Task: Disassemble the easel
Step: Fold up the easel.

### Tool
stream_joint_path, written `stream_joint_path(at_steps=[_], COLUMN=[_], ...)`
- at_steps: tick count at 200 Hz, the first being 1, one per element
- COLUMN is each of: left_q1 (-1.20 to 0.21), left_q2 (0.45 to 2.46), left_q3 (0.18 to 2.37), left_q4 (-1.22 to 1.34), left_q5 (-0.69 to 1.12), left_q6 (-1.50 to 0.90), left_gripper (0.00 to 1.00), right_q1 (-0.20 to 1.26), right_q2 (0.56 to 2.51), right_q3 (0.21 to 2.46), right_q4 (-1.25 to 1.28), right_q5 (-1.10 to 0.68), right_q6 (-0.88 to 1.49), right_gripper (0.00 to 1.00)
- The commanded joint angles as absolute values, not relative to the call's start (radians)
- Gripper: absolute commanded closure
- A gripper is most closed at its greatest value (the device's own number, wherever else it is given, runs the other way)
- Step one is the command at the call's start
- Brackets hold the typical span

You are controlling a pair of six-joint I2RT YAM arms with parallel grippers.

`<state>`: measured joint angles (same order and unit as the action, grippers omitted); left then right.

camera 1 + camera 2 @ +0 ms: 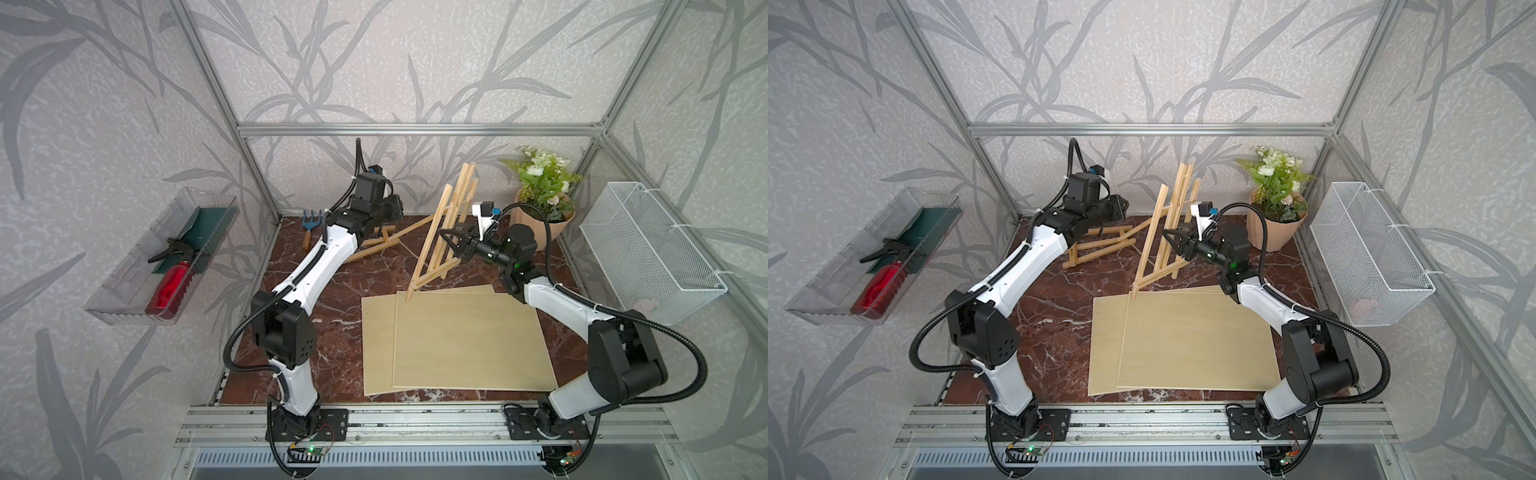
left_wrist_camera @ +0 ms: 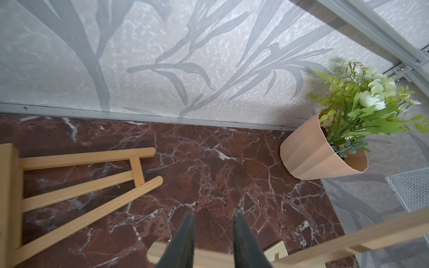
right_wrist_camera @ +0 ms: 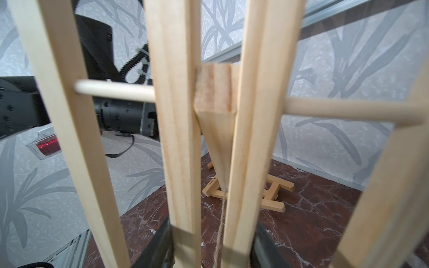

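No word, number or brand can be read anywhere. The only trace of print is a short dark stamp (image 3: 212, 182) on the foot bar of the small easel (image 3: 271, 197), lying toward eleven o'clock on the table (image 1: 340, 316); it is too small and blurred to make out. The tall easel (image 1: 433, 232) at twelve o'clock shows only bare wood.

The easel (image 1: 431, 237) is pale wood, the table (image 1: 345, 299) white-veined dark red marble, the distant bottle (image 1: 168, 286) seemingly red.

Whether the left end effector (image 2: 214, 213) grips the easel (image 2: 371, 235) is cut off.
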<state>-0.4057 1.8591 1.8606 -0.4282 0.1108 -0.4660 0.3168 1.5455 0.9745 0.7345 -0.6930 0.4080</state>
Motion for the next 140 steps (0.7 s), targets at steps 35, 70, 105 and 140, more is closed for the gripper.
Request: stream_joint_path(at_steps=[35,70,105,140], left_q1=[-0.403,-0.43,-0.483,-0.521], left_q2=[2.064,2.055,2.024,2.028], left_q3=[2.014,1.886,1.743,1.662], left_q4=[-0.521,-0.389,-0.198,0.024], left_q5=[0.349,0.472,0.576,0.67], left_q6=[-0.463,-0.544,-0.632,-0.773], left_gripper=[0.8,0.88,0.93,0.94], right_q1=[0.296,0.27,0.247,0.227], right_q2=[1.514,1.519,1.522,1.532], right_q3=[0.963,0.951,0.938,0.922], right_q4=[0.906,0.931,0.957,1.011], right_q5=[-0.736,-0.714,-0.697,-0.687], right_q6=[0.477,0.507,0.536,0.582], right_gripper=[0.64,0.64,0.64,0.64])
